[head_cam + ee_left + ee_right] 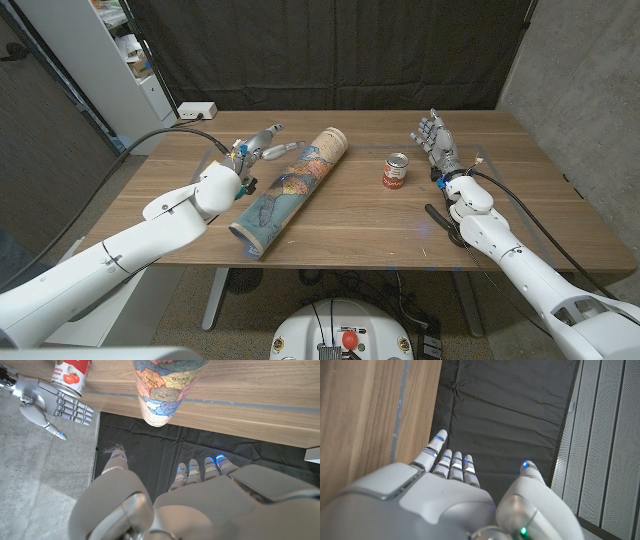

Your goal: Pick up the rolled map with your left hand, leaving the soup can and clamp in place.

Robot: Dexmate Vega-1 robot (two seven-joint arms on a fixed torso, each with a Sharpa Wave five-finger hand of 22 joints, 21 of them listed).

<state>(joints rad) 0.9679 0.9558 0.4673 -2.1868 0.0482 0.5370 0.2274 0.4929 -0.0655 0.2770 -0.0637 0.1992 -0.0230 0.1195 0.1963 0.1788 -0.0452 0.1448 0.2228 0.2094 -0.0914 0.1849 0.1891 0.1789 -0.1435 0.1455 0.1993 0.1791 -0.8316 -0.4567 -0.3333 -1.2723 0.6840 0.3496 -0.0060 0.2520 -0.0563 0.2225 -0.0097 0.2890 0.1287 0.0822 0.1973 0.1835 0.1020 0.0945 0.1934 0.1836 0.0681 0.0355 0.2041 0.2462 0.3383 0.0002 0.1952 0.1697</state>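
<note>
Left hand (pixel 258 150) hovers empty, fingers spread, beside the rolled map (pixel 290 188); right hand (pixel 437 140) stands upright, fingers apart

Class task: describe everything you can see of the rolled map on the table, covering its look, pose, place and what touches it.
The rolled map is a thick paper tube printed with a colourful map of US states in blues, oranges and greens. It lies on its side on the wooden table, running diagonally from the near edge toward the far middle, its open end showing pale layered edges. The left robot hand reaches beside its far part; contact cannot be told. The soup can stands apart on its right.
</note>
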